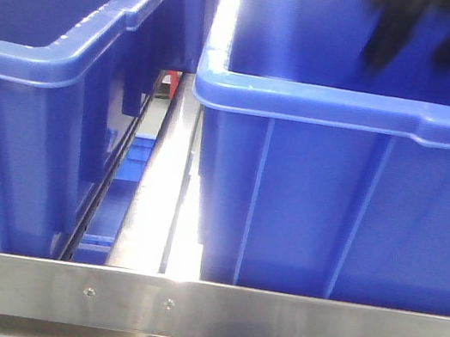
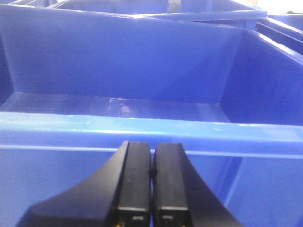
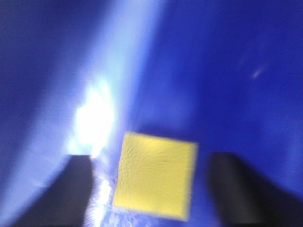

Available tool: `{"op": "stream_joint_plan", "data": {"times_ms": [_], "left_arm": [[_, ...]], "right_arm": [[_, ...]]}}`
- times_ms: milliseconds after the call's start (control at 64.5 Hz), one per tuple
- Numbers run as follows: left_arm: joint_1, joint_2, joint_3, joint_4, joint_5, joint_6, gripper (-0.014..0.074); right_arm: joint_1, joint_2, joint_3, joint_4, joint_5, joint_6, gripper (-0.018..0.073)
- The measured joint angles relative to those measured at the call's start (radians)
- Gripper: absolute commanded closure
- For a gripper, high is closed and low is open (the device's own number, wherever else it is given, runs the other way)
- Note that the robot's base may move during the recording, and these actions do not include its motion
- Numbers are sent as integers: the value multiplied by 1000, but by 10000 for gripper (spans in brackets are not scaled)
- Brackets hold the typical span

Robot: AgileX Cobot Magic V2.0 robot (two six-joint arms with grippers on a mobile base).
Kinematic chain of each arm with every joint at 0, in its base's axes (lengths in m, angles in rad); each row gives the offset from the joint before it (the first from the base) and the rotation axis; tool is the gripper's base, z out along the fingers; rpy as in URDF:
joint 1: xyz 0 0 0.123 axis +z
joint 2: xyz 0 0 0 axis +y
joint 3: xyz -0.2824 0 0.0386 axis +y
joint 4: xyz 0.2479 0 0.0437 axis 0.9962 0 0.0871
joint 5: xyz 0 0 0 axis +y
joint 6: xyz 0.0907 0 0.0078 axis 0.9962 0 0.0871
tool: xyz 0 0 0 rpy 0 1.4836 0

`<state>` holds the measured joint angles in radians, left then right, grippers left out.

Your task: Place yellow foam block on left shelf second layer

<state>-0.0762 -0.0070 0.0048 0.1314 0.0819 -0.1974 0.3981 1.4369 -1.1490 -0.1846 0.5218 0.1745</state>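
Above yellow foam block (image 3: 155, 176), right hand (image 3: 156, 189) agape

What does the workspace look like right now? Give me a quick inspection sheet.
Surface: steel shelf rail carrying two blue bins.
Job's things: yellow foam block lying on a blue bin floor, below the right hand's fingers.
Clutter: nothing seen.
Grippers: left hand shut and empty, just outside the near rim of an empty bin; right hand open above the block.
Cables: nothing seen.
Surroundings: more blue bins behind; right wrist view blurred.
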Motion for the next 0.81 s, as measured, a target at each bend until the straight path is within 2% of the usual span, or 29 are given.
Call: {"op": "stream_joint_plan", "data": {"times_ms": [155,248,543,807], "left_arm": [[0,0,0,0,0,0,460],[0,0,0,0,0,0,460],[0,0,0,0,0,0,460],[0,0,0,0,0,0,460]], "right_arm": [[0,-176,73,0,5,-2,435],[0,-285,158,0,6,-2,498],[0,-643,501,0,-67,-2,496],[0,-848,619,0,-54,-2,496]]}}
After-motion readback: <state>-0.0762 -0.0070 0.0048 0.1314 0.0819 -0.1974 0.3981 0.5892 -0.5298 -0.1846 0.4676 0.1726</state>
